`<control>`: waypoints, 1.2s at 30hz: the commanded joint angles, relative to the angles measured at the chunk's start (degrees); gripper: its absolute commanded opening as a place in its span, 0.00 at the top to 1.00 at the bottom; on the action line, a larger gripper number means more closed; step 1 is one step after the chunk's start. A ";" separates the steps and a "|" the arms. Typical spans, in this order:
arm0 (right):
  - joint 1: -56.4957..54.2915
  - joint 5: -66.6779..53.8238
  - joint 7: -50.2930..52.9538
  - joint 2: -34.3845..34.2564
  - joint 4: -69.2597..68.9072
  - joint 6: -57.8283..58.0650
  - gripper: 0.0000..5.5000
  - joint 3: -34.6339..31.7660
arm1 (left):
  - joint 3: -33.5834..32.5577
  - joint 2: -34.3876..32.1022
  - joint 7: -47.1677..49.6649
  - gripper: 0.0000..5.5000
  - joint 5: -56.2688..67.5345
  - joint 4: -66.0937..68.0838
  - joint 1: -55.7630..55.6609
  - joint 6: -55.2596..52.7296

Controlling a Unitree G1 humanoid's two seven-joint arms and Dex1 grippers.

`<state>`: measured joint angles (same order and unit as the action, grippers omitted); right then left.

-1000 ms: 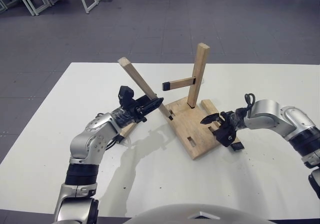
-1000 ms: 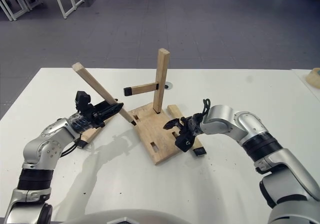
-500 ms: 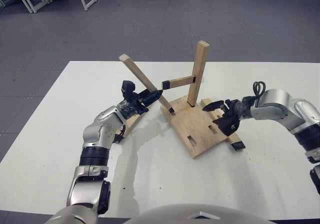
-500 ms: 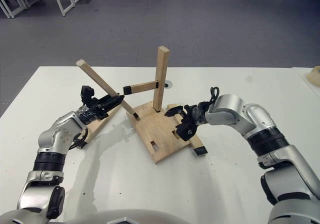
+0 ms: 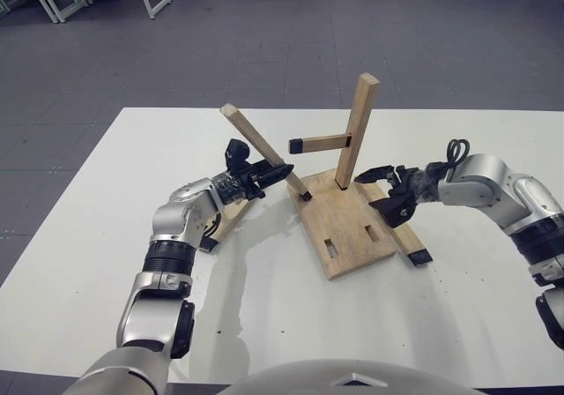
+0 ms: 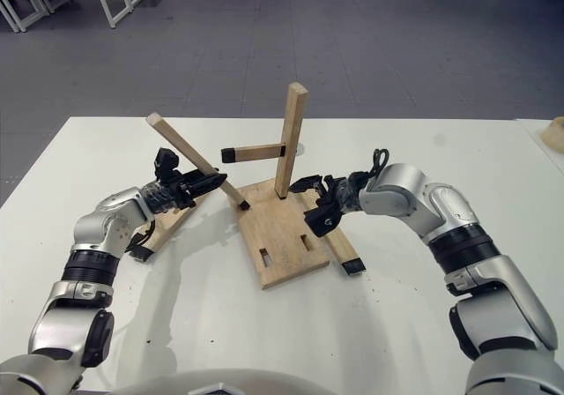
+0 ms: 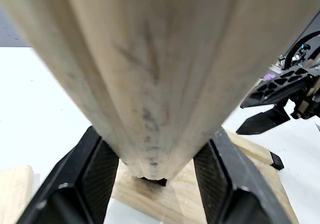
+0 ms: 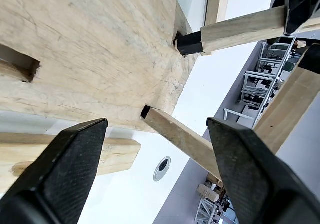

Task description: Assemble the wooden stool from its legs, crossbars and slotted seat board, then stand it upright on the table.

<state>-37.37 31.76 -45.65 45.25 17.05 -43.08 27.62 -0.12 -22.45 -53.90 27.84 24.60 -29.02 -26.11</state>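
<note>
**Stool half built, second leg going in**

The white table [image 5: 458, 324] carries all of it. In the middle the seat board [image 5: 348, 236] lies flat, underside up, with two open slots showing along its near half. One leg [image 5: 359, 130] stands upright in the board's far side, and a short crossbar [image 5: 322, 143] juts out from it to the left, its black-capped end hanging free.

A second leg [image 5: 251, 135] leans away to the far left, its lower end at the board's far-left corner. I can't tell if it has gone into its slot. The left gripper [image 5: 280, 171] is clamped around this leg near its middle, well above the board.

A third leg [image 5: 407, 236] lies on the table along the board's right edge. Another wooden piece [image 6: 167, 223] lies under the left arm, left of the board.

The right gripper [image 5: 370, 190] hangs over the board's right edge, near the upright leg, its fingers spread wide with nothing between them.

These look like stiff, light sticks of plain wood, not fragile, but the joints are probably snug. Holding a leg near its middle, as the left gripper does, should give the best control for tipping it upright. The board looks likely to skid on the smooth tabletop, so the free gripper might pin it down.
</note>
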 commanded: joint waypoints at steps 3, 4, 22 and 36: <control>3.31 -2.99 -2.55 -0.20 -2.57 0.97 0.34 0.66 | 2.33 -4.19 -4.42 0.63 -3.50 0.52 -1.62 -1.42; 4.65 -3.88 -3.66 -0.16 -3.33 1.28 0.34 1.21 | 2.61 -4.62 -5.02 0.63 -4.01 0.80 -1.79 -1.29; 8.36 -5.36 -5.14 -0.89 -3.46 5.14 0.34 0.92 | 7.78 -4.08 5.65 0.63 -10.78 -10.41 5.68 -8.67; -3.98 -29.11 -1.58 -17.31 -11.86 42.37 0.49 -12.23 | 9.50 -4.41 7.09 0.63 -12.60 -11.34 6.44 -6.93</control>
<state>-38.18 3.10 -49.34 31.54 4.74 -4.61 15.79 7.17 -26.15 -49.30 19.35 10.72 -25.46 -30.42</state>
